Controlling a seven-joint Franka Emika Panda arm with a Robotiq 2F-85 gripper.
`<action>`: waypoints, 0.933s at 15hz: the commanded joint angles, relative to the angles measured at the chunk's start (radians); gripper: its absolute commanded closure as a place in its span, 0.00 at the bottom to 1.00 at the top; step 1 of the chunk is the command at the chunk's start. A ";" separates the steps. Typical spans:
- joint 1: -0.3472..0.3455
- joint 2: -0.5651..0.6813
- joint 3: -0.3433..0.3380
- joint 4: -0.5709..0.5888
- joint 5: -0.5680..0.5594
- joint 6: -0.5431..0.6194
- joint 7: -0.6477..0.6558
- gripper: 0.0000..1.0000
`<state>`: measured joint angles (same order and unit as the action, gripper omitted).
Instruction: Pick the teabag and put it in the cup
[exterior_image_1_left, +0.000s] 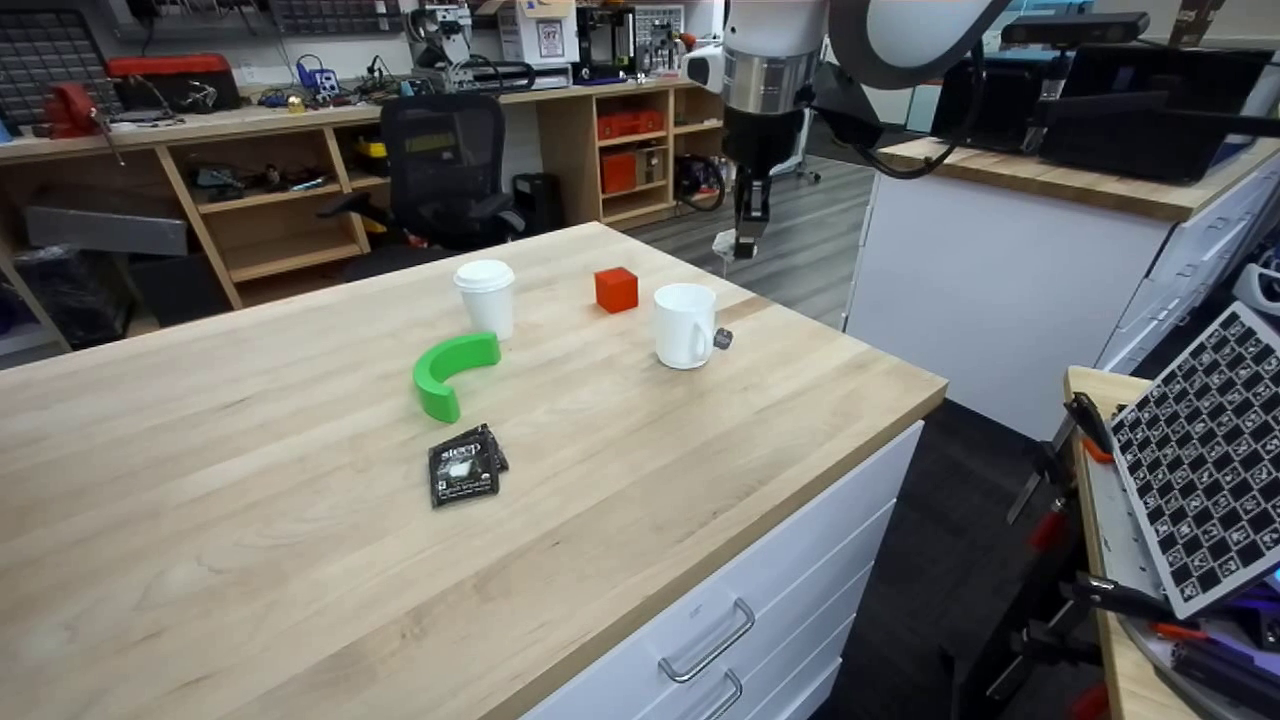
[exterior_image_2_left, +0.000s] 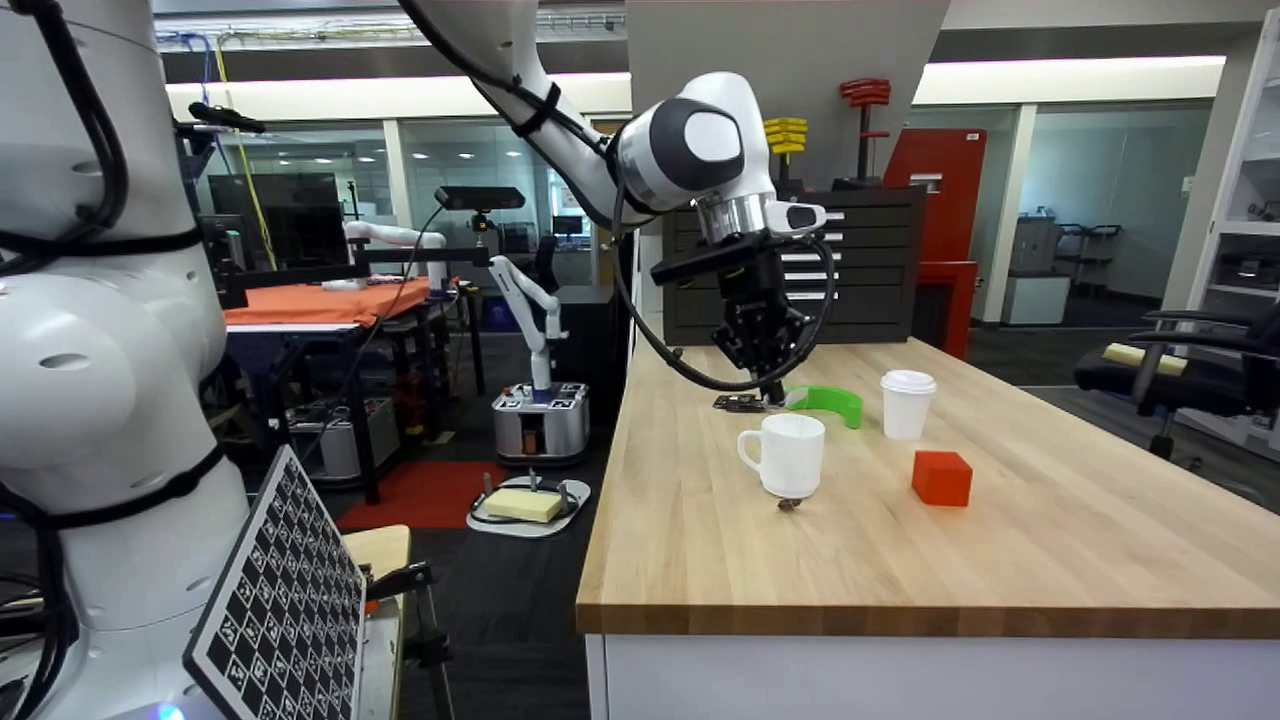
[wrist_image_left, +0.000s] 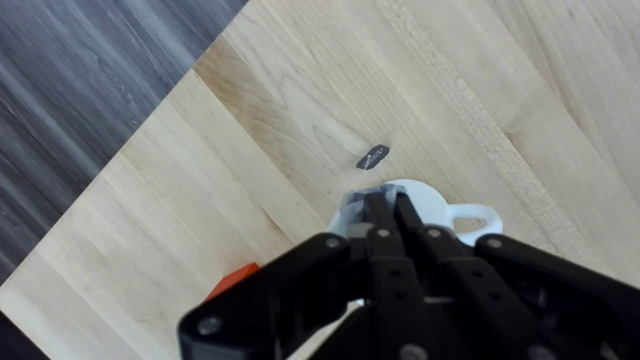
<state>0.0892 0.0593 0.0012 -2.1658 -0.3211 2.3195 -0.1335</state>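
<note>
The cup is a squat white mug (exterior_image_1_left: 684, 328) with a side handle; it stands upright on the wooden table in both exterior views (exterior_image_2_left: 793, 457). My gripper (wrist_image_left: 386, 199) is shut on the teabag (wrist_image_left: 351, 209), a thin whitish translucent pouch. In the wrist view the fingertips and teabag overlap the mug (wrist_image_left: 425, 197) and hide part of it. In an exterior view the gripper (exterior_image_1_left: 748, 240) is higher than the mug's rim, with the teabag (exterior_image_1_left: 724, 243) at its tips. A small dark tag (wrist_image_left: 373, 157) shows beside the mug's foot; the string is barely visible.
A red cube (exterior_image_1_left: 616, 290), a taller white lidded cup (exterior_image_1_left: 487, 298), a green arc-shaped block (exterior_image_1_left: 450, 373) and black square packets (exterior_image_1_left: 465, 467) lie or stand on the table. The table edge (exterior_image_1_left: 760, 300) runs near the mug.
</note>
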 joint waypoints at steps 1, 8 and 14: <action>-0.021 0.035 0.015 0.001 0.023 0.049 -0.049 0.95; -0.022 0.069 0.021 0.010 0.026 0.165 -0.079 0.95; -0.026 0.067 0.018 0.002 0.045 0.196 -0.095 0.94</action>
<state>0.0891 0.1234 0.0082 -2.1611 -0.2999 2.4872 -0.1909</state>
